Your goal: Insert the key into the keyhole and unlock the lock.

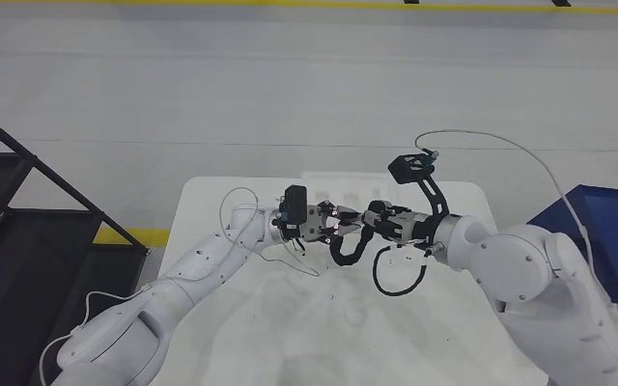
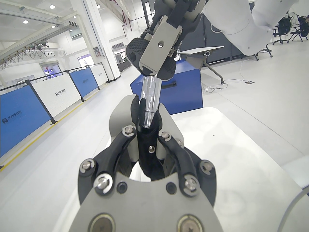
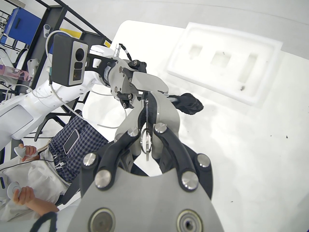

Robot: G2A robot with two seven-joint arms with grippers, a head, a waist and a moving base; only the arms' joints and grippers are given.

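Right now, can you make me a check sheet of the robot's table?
Surface: white table, dark specks.
Job's things: lock and key held above the table, meeting; insertion hidden.
Clutter: foam tray on the table.
Grippers: left gripper shut on lock; right gripper shut on key.
Cables: black loop under right arm; white cable along left arm.
Surroundings: blue box, black rack, blue barriers.
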